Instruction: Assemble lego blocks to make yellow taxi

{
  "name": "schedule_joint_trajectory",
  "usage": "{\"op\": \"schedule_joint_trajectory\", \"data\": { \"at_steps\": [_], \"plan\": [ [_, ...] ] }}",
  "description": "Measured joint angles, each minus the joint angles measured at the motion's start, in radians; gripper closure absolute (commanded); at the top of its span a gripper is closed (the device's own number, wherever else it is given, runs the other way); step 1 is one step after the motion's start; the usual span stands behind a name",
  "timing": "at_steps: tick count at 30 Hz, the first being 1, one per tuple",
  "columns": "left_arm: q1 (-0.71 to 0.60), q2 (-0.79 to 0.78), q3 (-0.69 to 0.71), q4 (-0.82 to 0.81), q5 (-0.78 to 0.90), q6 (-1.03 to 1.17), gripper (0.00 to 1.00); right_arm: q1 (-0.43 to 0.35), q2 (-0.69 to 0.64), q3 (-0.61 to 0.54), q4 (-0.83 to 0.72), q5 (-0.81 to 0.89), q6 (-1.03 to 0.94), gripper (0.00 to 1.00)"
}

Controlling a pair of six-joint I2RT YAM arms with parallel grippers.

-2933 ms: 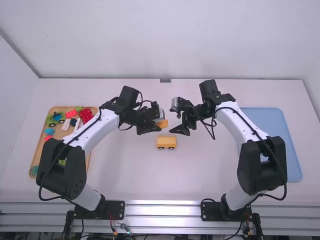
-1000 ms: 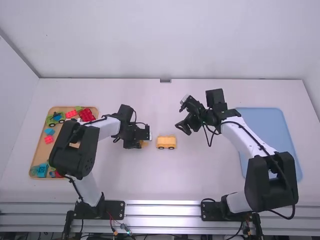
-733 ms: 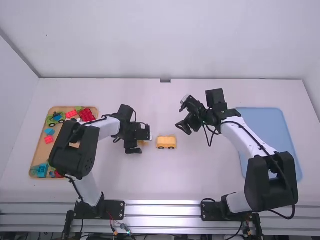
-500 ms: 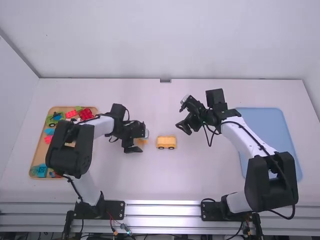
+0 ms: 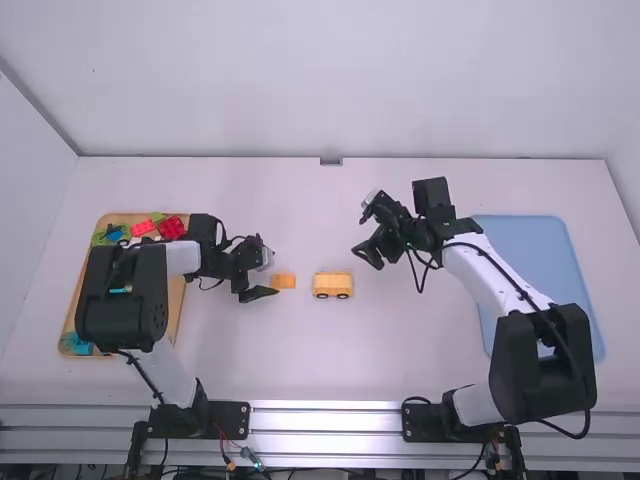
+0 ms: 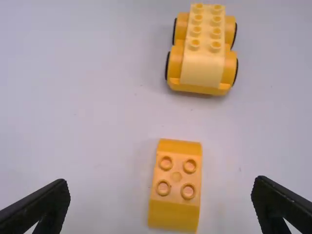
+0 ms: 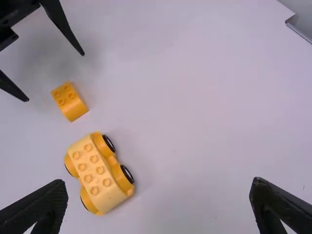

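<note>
In the high view my left gripper (image 5: 272,273) is just left of the orange-yellow block (image 5: 284,281), which lies on the table. My right gripper (image 5: 364,252) is held behind and to the right of the yellow car (image 5: 333,285). In the left wrist view the left gripper (image 6: 161,204) is wide open, with the four-stud block (image 6: 174,214) between its fingers but untouched; the car (image 6: 202,63) stands beyond, on wheels, with light yellow studs on top. The right wrist view shows the right gripper (image 7: 158,204) open and holding nothing, the car (image 7: 97,170) and the block (image 7: 73,105).
A wooden tray (image 5: 180,300) with several coloured blocks and a green wheeled piece (image 5: 104,238) sits at the left, partly under the left arm. A blue tray (image 5: 570,290) lies at the right, behind the right arm.
The left gripper has brought the orange-yellow block down left of the car, opened and drawn back to the left. The right arm backed off rightward earlier, then stayed still.
</note>
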Motion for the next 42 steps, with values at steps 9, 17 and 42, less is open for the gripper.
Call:
{"op": "schedule_joint_trajectory", "data": {
  "at_steps": [9, 17, 42],
  "plan": [
    [0.017, 0.056, -0.023, 0.035, 0.084, 0.116, 0.01, 0.000, 0.000, 0.000, -0.003, -0.001, -0.003, 0.01],
    [0.016, 0.232, 0.086, -0.090, 0.153, 0.177, 0.01, 0.000, 0.000, 0.000, -0.003, -0.003, -0.002, 0.01],
    [0.010, 0.233, 0.086, 0.014, 0.112, 0.210, 0.67, 0.000, 0.000, 0.000, -0.005, -0.003, -0.002, 0.01]
  ]
}}
